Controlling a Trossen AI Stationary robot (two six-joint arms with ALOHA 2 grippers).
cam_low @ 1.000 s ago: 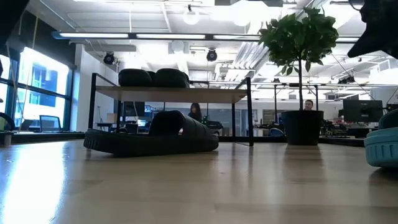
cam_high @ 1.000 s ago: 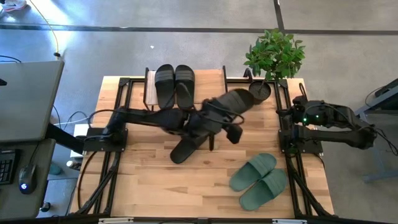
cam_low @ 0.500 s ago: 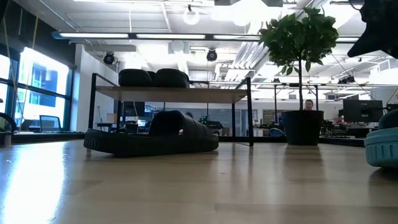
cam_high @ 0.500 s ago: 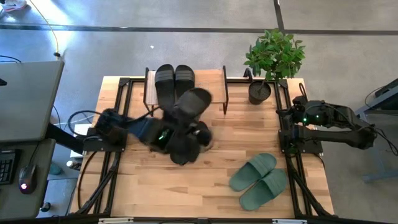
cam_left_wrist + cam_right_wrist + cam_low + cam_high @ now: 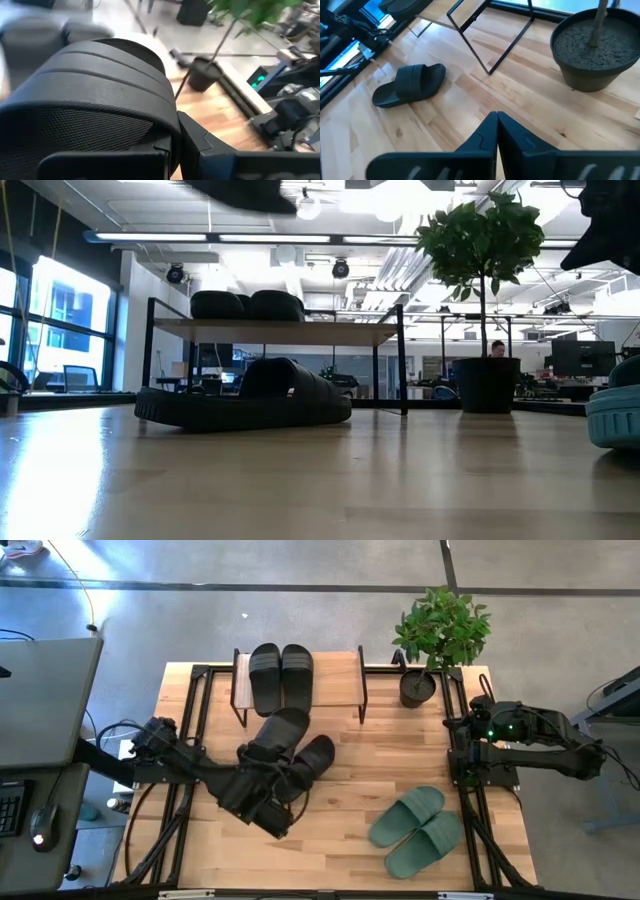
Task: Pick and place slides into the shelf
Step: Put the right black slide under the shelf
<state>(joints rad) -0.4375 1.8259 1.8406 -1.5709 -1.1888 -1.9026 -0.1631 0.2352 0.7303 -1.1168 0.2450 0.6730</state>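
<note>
High view: left gripper [image 5: 262, 802] clamped on black slide [image 5: 283, 730] near shelf [image 5: 340, 680]; second black slide [image 5: 312, 756] on table [image 5: 340, 840]; green pair [image 5: 415, 830] right. Right wrist view: right gripper [image 5: 496, 131] closed, empty.

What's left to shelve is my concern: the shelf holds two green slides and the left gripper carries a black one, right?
Not quite: in the high view the two slides on the shelf are black; the green pair lies on the tabletop. The left gripper does carry a black slide.
</note>
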